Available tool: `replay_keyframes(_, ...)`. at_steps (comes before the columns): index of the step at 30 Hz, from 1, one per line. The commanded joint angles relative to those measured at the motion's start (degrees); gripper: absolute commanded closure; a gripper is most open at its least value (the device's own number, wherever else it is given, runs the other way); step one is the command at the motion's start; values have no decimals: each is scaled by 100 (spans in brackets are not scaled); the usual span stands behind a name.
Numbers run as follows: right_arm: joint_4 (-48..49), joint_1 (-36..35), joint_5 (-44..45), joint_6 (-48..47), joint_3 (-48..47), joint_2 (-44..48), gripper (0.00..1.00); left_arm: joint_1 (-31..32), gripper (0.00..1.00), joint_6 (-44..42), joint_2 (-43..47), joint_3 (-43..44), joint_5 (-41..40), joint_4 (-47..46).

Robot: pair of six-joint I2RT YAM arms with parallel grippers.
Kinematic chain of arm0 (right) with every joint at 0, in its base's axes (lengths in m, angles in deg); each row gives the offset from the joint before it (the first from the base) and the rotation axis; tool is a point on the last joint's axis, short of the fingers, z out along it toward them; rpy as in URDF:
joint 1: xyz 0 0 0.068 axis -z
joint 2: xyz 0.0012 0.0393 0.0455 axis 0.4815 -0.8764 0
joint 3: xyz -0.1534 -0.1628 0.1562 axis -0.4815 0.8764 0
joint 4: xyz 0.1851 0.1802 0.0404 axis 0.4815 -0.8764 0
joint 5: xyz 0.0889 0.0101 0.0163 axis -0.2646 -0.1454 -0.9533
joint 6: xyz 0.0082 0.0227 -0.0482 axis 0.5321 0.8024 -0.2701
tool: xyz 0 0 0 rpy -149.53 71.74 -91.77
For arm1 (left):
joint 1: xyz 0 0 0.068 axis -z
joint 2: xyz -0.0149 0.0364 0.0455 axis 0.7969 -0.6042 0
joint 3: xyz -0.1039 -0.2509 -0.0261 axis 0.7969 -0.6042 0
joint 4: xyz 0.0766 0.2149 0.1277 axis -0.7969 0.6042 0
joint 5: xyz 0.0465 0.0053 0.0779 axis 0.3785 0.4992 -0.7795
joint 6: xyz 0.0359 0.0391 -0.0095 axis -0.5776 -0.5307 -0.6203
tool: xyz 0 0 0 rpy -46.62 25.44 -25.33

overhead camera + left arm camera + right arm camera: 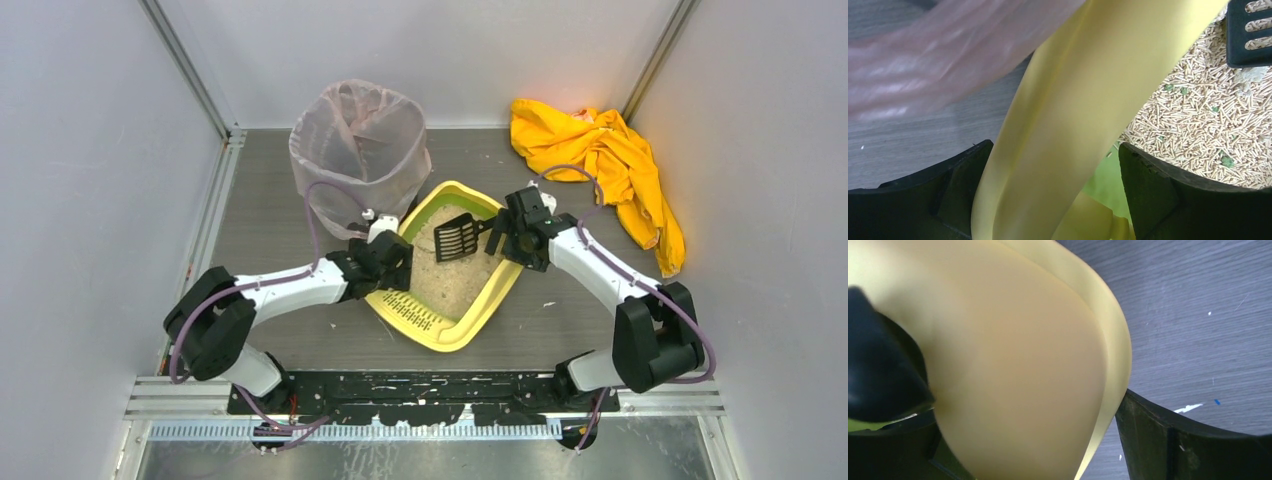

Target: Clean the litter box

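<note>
While the litter box (490, 300) lies just beside the bag-lined bin (355, 150), the left gripper (400, 255) and the right gripper (502, 233) straddle its rims, jaws apart. An uneven lift could spill pellets (1198, 120) or the slotted scoop (458, 238).

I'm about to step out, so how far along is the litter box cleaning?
Nothing looks done: the litter box holds litter with green bits. In hand: left gripper and right gripper, both open, straddle its opposite rims; the scoop lies in the box. Remaining: scooping waste into the lined bin.
</note>
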Motion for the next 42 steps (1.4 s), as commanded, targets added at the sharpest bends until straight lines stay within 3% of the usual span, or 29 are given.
replay_keyframes(1,553,386,-293,54,-102,-315,9,321,9,151,-970,172,532,-673)
replay_keyframes(10,276,894,-261,-171,-1201,-1361,9,570,10,259,-2025,1137,941,-770)
replay_keyframes(15,192,945,-11,-203,-1845,-2168,9,853,10,204,-2634,1924,897,-290)
replay_keyframes(21,153,933,74,-226,-2283,-2624,10,1020,10,282,-2762,2088,1079,-209)
replay_keyframes(28,0,933,184,-330,-2427,-2390,10,1129,10,441,-2511,1781,1208,-256)
replay_keyframes(42,-288,787,112,-586,-2077,-944,8,1136,9,453,-2321,1876,1115,169)
